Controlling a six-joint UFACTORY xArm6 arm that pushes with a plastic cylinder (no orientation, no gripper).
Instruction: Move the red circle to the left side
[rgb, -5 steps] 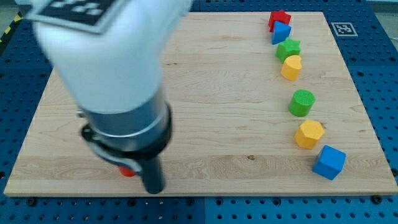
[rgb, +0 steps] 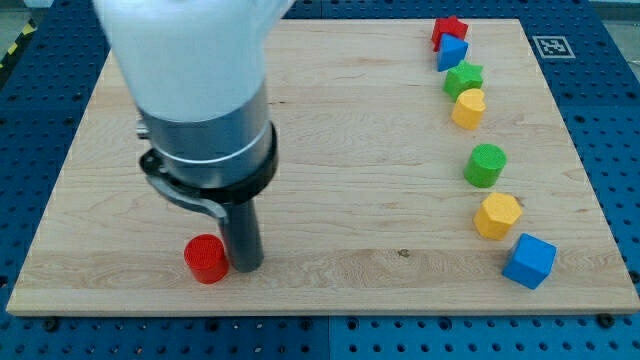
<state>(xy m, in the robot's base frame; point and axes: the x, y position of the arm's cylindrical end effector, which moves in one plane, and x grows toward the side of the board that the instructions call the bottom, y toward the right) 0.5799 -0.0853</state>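
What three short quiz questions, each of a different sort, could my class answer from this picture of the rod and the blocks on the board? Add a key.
1. True or false: the red circle lies near the board's bottom edge, towards the view's left.
2. Multiple choice: my tip stands
A. just to the view's right of the red circle
B. among the blocks at the view's right
C. against the blue cube
3. Fill in: the topmost block in the column at the view's right is the red ____.

Key: 1 true; 2 A; 3 star.
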